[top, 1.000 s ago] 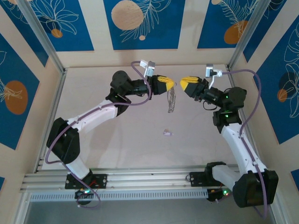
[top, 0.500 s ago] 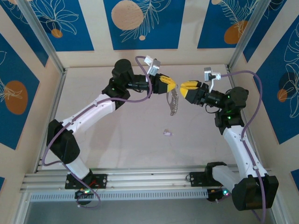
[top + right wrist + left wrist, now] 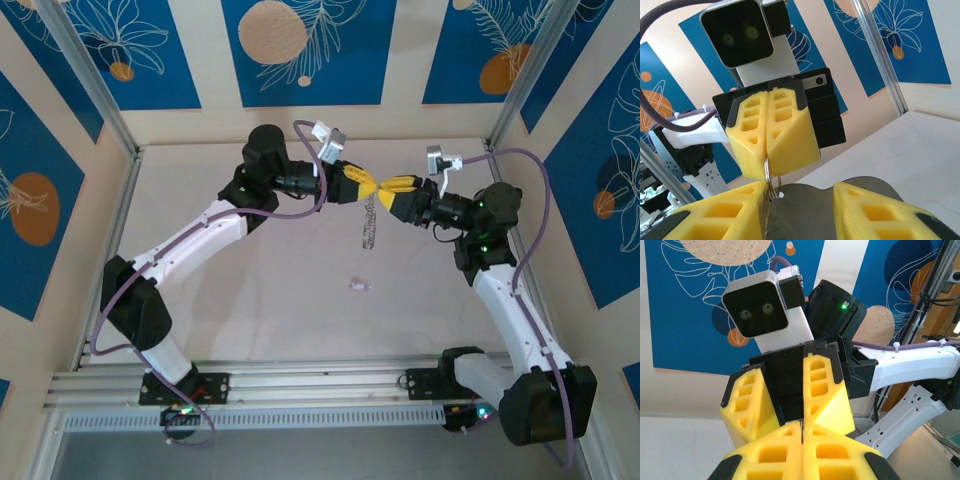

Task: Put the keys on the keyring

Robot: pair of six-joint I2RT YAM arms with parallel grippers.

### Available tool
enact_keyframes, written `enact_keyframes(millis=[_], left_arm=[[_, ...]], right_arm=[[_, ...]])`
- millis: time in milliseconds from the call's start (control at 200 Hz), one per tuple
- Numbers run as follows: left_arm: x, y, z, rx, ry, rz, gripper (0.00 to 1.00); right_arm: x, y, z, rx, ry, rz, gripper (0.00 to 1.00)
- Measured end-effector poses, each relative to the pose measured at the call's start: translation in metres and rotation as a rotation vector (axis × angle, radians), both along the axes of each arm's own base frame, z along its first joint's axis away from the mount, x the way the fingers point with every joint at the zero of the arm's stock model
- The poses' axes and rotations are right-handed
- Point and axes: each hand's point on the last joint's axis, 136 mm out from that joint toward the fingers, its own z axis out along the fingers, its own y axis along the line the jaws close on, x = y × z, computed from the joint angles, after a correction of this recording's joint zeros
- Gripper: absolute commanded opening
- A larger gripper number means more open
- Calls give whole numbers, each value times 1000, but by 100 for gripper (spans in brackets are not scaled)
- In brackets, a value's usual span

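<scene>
Left gripper (image 3: 373,186) is clamped on the hanging keyring (image 3: 369,228); right gripper (image 3: 384,187) faces it, jaws apart. One key (image 3: 358,285) lies on the table (image 3: 250,290).

I work in a lab test cell: blue leaf-print panels (image 3: 300,50) box in my table (image 3: 260,300), aluminium posts (image 3: 85,75) at its far corners, slotted rail (image 3: 300,378) along its near edge.
</scene>
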Motion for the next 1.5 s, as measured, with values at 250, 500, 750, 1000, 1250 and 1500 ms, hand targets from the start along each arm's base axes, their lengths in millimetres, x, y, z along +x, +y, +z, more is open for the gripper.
enact_keyframes(millis=[250, 500, 750, 1000, 1250, 1500], left_arm=[[1, -1, -2, 3, 4, 0, 0], [5, -1, -4, 2, 5, 5, 0], [12, 0, 1, -41, 13, 64, 43], [18, 25, 3, -129, 29, 244, 50], [24, 37, 14, -237, 52, 286, 44], [35, 27, 3, -279, 130, 240, 41]], right_arm=[[-2, 4, 1, 2, -9, 12, 26], [-5, 6, 4, 4, -29, 20, 0], [4, 3, 8, 24, -43, -30, 0], [10, -1, 16, 54, -53, -76, 0], [12, -2, 14, 78, -44, -93, 0], [12, -2, 16, 93, -46, -97, 0]])
